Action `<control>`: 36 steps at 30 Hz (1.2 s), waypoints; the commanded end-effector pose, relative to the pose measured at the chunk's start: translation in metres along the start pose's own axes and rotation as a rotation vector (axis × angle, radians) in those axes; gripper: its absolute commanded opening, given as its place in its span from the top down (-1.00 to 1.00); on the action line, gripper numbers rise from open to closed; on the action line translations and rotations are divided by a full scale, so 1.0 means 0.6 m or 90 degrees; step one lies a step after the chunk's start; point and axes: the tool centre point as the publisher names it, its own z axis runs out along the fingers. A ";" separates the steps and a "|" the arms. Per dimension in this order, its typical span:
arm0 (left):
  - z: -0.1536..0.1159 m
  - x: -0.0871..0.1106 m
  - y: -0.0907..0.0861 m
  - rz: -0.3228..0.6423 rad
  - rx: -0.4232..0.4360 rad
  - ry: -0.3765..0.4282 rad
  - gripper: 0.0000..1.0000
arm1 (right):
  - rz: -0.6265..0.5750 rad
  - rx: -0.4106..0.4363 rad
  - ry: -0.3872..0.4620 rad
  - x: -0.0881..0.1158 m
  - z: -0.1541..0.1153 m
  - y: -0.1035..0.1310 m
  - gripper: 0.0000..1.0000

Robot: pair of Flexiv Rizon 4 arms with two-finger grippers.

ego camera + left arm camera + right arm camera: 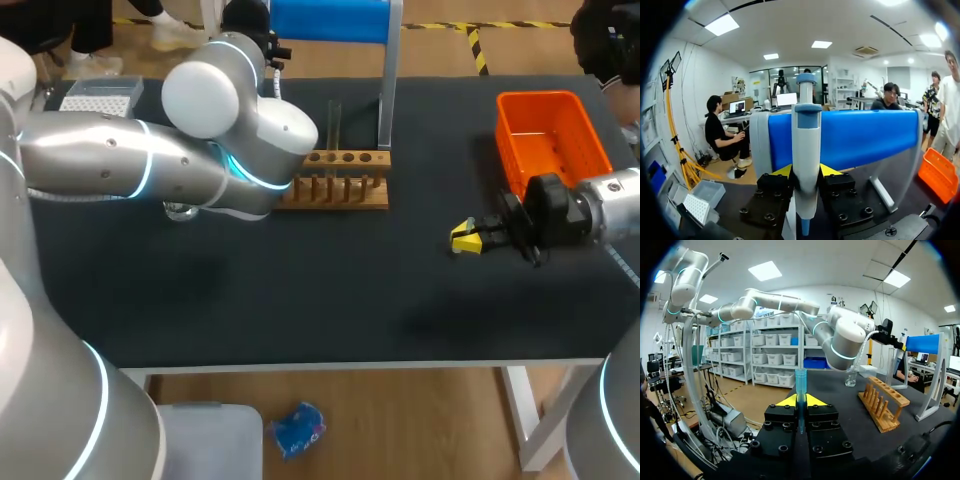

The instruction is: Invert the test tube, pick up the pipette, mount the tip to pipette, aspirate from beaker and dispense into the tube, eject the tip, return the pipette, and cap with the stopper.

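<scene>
Grip is the point: the left gripper [806, 171], at the far edge of the black table [300, 300] before the blue-panelled stand [865, 137], is clamped on the white-and-grey plastic pipette [806, 135] at mid-body. The pipette looks light, stiff and smooth, so it is best held squarely on the barrel. The right gripper [800, 401], near the right edge, pinches a slim bluish translucent tube [800, 382], likely fragile and slippery.

- A robotics laboratory: two grey robot arms, the left arm [120, 160] and the right arm [615, 200], reach over a black worktop [300, 300].
- Lab ware on it: a wooden tube rack [335, 180] upper centre, a white tip box [97, 97] upper left, an orange bin [552, 140] upper right.
- The left pincer [806, 171] grips a pipette [806, 135]; the right pincer [800, 401] grips a test tube [800, 382].
</scene>
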 end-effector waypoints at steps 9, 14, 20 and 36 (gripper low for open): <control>-0.009 0.005 -0.030 -0.002 0.030 -0.002 1.00 | 0.000 0.000 0.000 0.000 0.000 -0.001 1.00; -0.020 0.005 -0.058 0.006 0.048 0.001 1.00 | 0.000 0.000 0.000 0.000 0.000 -0.001 1.00; -0.037 0.003 -0.099 0.019 0.074 0.002 1.00 | 0.000 0.000 0.000 0.000 0.000 -0.001 1.00; -0.116 0.016 -0.132 0.053 0.100 0.081 1.00 | 0.000 0.000 0.000 0.000 0.000 -0.001 1.00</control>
